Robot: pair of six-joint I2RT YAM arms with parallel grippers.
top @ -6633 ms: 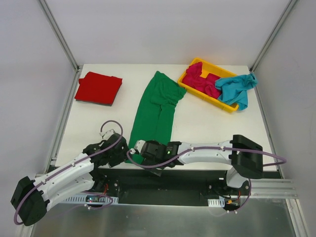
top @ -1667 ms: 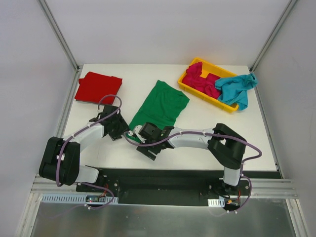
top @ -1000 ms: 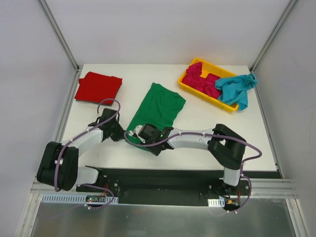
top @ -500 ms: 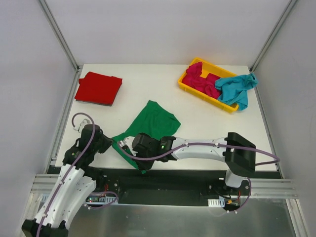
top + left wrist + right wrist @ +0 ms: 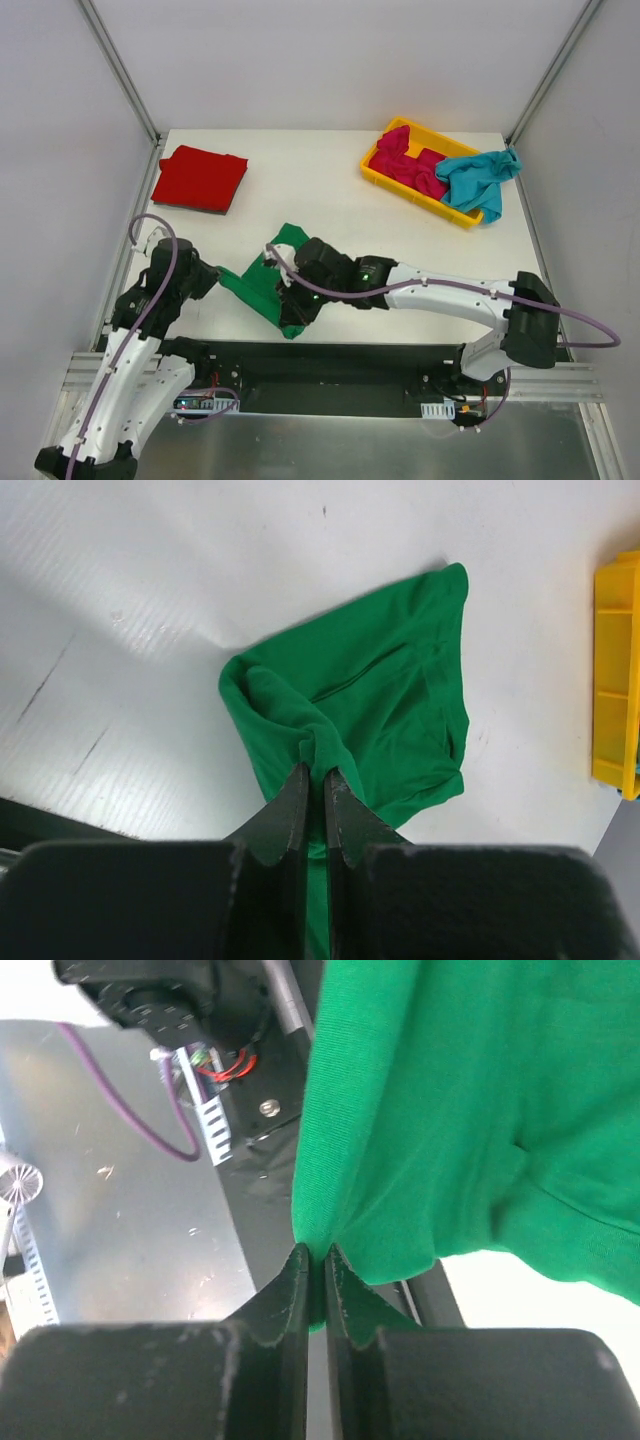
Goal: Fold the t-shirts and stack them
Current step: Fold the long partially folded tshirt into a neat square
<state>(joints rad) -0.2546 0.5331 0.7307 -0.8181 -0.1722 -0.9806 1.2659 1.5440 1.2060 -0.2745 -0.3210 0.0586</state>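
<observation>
**Green t-shirt.** The green t-shirt (image 5: 255,285) is found bunched at the near-left part of the table (image 5: 350,150), between the two grippers. In the left wrist view, most of the cloth (image 5: 390,710) is seen lying creased on the white surface, with one ridge drawn up to the fingers. In the right wrist view, the cloth (image 5: 450,1110) is seen hanging as a sheet in front of the camera. The near edge of the table and the black base plate are visible behind it.

**Left gripper.** The left gripper (image 5: 212,278) is located just left of the green cloth. Its fingers are seen pressed together on a raised fold of the shirt (image 5: 315,770). Only the thickness of the cloth separates them.

**Right gripper.** The right gripper (image 5: 292,312) is located at the near end of the green cloth, close to the table's front edge. Its fingers are seen pinched on a lower edge of the shirt (image 5: 312,1252).

**Other shirts.**
- The red t-shirt (image 5: 200,178) is found folded flat at the far-left corner, well apart from the green one.
- The magenta-pink t-shirt (image 5: 408,165) is found crumpled inside the yellow tray (image 5: 448,145) at the far right.
- The teal t-shirt (image 5: 478,180) is draped over the tray's right end and partly onto the table.
</observation>
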